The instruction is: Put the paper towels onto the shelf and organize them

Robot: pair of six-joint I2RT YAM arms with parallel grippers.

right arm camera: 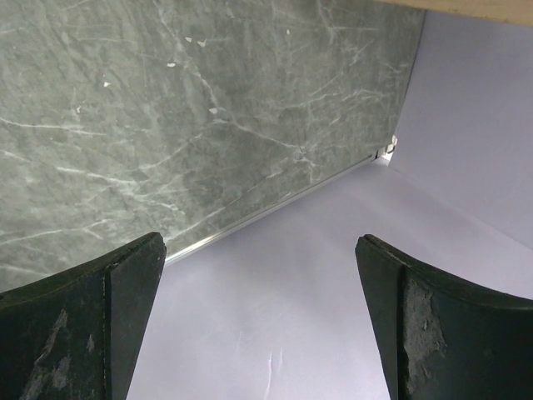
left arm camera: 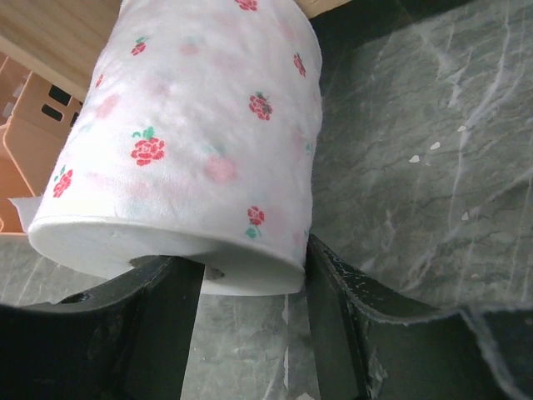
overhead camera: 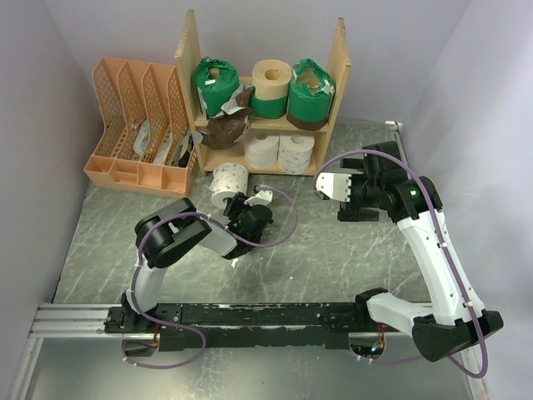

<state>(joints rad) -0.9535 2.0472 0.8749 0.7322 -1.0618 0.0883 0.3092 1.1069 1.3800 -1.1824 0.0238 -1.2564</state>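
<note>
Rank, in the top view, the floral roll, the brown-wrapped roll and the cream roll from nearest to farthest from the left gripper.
Measured from the left gripper:
1. floral roll: on the table, right at the fingertips.
2. brown-wrapped roll: left end of the lower board of the shelf.
3. cream roll: middle of the top board, farthest back.
</note>
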